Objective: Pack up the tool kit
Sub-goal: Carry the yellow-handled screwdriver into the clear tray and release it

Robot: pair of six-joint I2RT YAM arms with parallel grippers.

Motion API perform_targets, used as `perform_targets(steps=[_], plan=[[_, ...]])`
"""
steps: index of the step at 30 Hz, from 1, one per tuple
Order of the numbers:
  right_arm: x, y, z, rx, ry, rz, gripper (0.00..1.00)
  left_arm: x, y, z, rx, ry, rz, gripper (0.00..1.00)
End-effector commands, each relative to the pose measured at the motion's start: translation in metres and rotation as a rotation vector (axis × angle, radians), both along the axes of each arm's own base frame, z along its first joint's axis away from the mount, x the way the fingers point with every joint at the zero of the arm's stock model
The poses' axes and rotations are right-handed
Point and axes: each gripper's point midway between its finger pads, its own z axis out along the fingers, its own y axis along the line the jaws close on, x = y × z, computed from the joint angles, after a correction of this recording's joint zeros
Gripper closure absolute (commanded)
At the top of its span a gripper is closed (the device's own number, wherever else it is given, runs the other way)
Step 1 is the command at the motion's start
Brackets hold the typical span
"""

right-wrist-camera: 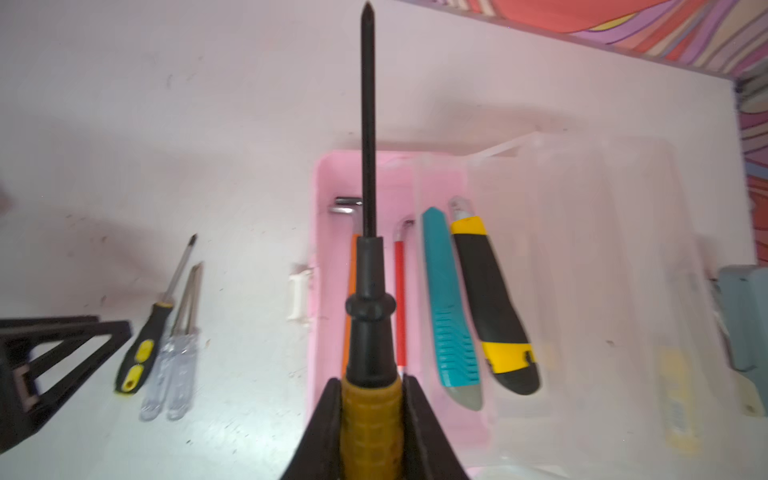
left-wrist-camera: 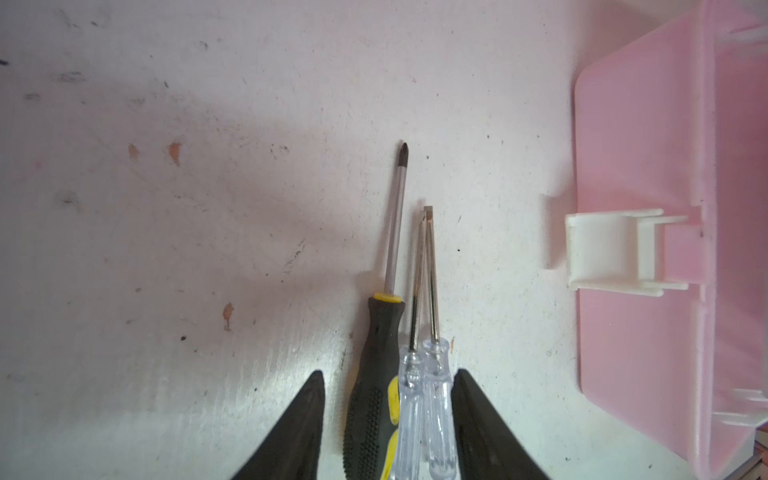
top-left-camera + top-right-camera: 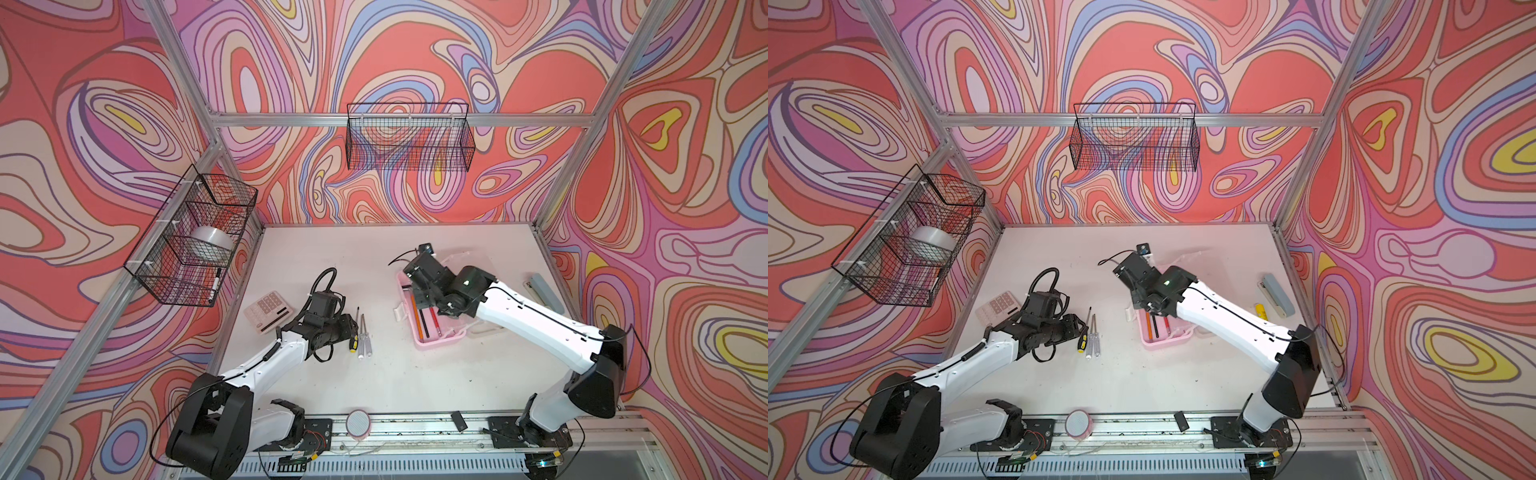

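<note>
1. Tool kit case [image 3: 438, 341] lies open on the table [image 3: 374, 382], right of middle in both top views; its clear lid [image 1: 602, 232] is folded out flat, on the side away from the white handle [image 2: 598, 249].
2. My right gripper [image 1: 371, 386] hangs over the case; its fingers are clamped on the yellow grip of a black-shafted screwdriver [image 1: 368, 266], which points along the case.
3. My left gripper [image 2: 388, 390] sits low over the table left of the case, about half open; its fingers [image 2: 303, 419] straddle three handles and grip nothing that I can see.
4. Inside the case, all lengthwise: black-yellow knife [image 1: 494, 307]; teal tool [image 1: 451, 307]; three hex keys [image 1: 400, 291], red, orange and black.
5. Between the left fingers, side by side on the table: one black-yellow screwdriver [image 2: 374, 374]; two clear-handled screwdrivers [image 2: 432, 399]; tips point away from the gripper.
</note>
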Motion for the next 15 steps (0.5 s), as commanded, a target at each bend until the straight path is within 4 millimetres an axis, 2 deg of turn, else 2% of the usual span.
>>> perform_targets(steps=[1, 5, 11, 15], plan=[[0.008, -0.059, 0.0, -0.123, -0.002, -0.081, 0.93, 0.007, 0.002, 0.012, -0.001, -0.036, 0.02, 0.5], [0.017, -0.094, -0.01, -0.191, 0.009, -0.143, 0.93, 0.007, 0.003, 0.012, 0.001, -0.044, 0.026, 0.5], [0.021, -0.109, -0.046, -0.211, 0.06, -0.164, 0.92, 0.01, 0.0, 0.011, 0.002, -0.038, 0.012, 0.5], [0.022, -0.116, -0.063, -0.229, 0.084, -0.168, 0.92, 0.012, -0.001, 0.012, -0.006, -0.041, 0.012, 0.5]])
